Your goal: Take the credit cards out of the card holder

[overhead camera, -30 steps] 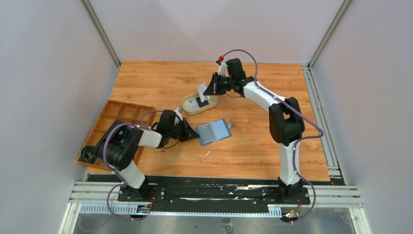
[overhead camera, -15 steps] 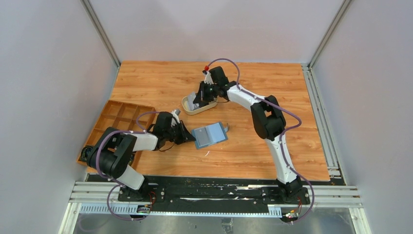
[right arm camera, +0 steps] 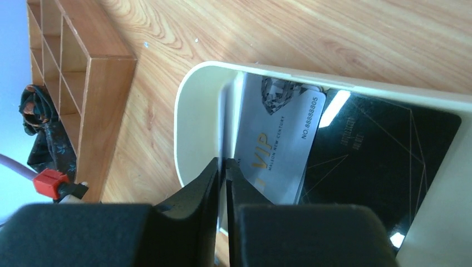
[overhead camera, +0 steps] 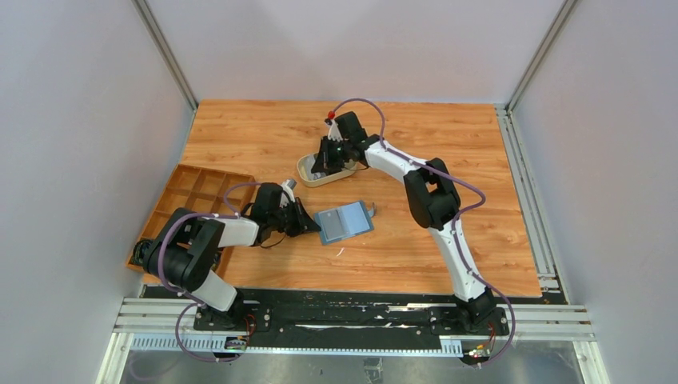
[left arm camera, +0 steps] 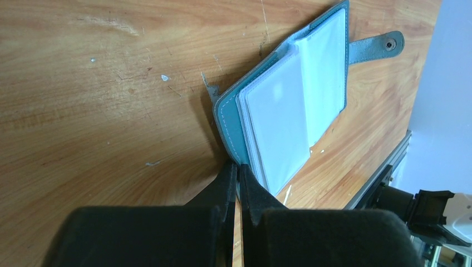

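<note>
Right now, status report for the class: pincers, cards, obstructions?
Left pincer shut on card holder edge. Right pincer shut on another card beside VIP card in tray. White cards in holder. Nothing blocking.

**Readable print: one VIP card in the tray**

All the legible text is showing in the right wrist view, inside the beige tray (right arm camera: 195, 122) that is sitting toward the far middle of the table. A silver credit card (right arm camera: 278, 150) is lying there, with the right end effector (right arm camera: 225, 164) pinching another card beside it. The card is carrying large gold letters reading "VIP". A smaller gold line is running beneath them and ending in "NEW CENTURY"; its first word is looking like "MAISON" but is too small to be sure. Along the card's short edge, dark print is reading "NO.88888805". To its right, a black card (right arm camera: 378, 161) is bearing a faint line of pale lettering, too dim to read.
</note>
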